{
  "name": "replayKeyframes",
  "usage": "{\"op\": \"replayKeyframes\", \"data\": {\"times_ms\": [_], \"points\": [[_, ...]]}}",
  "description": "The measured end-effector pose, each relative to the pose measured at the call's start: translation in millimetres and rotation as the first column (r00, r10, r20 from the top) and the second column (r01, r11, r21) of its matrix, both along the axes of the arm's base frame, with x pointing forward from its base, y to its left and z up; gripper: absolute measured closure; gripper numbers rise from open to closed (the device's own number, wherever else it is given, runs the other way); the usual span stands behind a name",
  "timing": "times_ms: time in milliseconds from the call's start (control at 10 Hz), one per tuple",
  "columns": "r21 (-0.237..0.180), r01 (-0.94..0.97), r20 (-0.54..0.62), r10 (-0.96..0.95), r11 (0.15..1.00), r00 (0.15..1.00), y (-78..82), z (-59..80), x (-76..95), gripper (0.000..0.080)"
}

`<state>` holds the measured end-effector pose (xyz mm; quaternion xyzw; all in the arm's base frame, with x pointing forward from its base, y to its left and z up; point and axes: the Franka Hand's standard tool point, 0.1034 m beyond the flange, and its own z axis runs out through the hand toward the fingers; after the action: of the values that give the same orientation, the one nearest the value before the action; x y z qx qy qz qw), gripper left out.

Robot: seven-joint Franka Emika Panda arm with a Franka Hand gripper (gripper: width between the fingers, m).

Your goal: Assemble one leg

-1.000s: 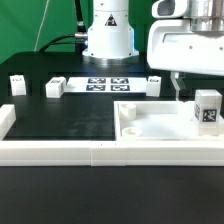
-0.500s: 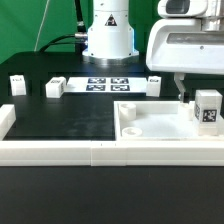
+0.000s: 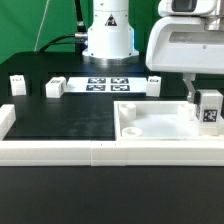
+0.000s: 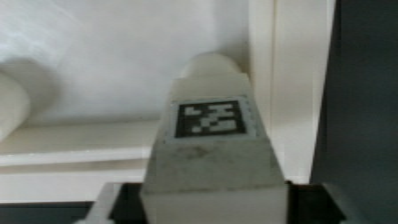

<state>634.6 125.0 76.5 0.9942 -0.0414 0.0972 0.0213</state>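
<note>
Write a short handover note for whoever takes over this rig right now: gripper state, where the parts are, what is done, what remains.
Gripper: low beside the leg; a grip cannot be confirmed.
Leg: upright on the white panel, near its edge on the exterior view's right, tag facing the camera.
Other small white parts lie loose at the back of the table.
Done: leg brought onto the panel.
Left: seat the leg in its panel corner.

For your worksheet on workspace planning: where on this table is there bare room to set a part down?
The black mat is bare between the marker board, white front rail and white panel. It is crowded around the leg on the panel, under the gripper.
</note>
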Motion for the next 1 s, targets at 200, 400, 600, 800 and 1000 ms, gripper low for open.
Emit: {"op": "replayKeyframes", "data": {"times_ms": [200,400,600,800,1000], "points": [[0.007,0.034,0.002,-0.034,0.999,0.999,-0.1,0.0,0.0,0.0509],[0.020,0.091,0.003,-0.091,0.996,0.996,-4.3,0.0,0.7,0.0509],[0.083,0.355,-0.001,-0.356,0.931,0.934,-6.3,-0.8,0.2,0.0509],[0.137,0.562,-0.006,-0.567,0.816,0.824,-8.2,-0.4,1.0,0.0509],[0.173,0.734,-0.024,-0.742,0.657,0.670,-9.3,-0.4,-1.1,0.0509]]}}
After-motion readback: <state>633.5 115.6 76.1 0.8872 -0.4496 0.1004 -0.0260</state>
